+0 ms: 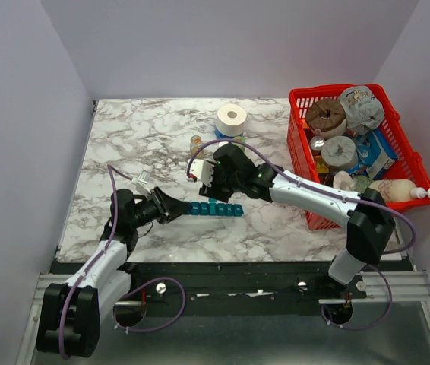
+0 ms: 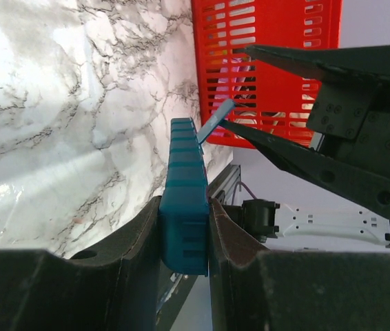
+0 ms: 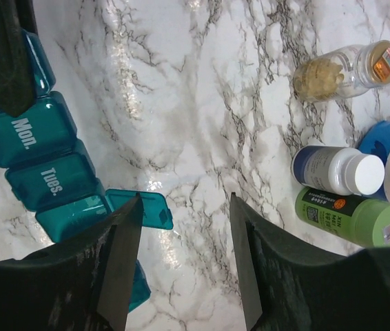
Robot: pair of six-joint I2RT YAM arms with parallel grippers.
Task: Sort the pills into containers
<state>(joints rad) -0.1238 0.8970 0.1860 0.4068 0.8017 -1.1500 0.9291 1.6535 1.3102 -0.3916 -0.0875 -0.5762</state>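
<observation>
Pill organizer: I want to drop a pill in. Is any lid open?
One is open: on the pill organizer, the lid next to Tues. is flipped out; Mon. and Tues. are shut.

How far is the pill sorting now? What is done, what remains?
Done: the left fingers clamp one end of the pill organizer, and one lid stands open. In hand: the right fingers hover open beside that lid. Left: no pills visible in any compartment; the three bottles stand capped.
</observation>
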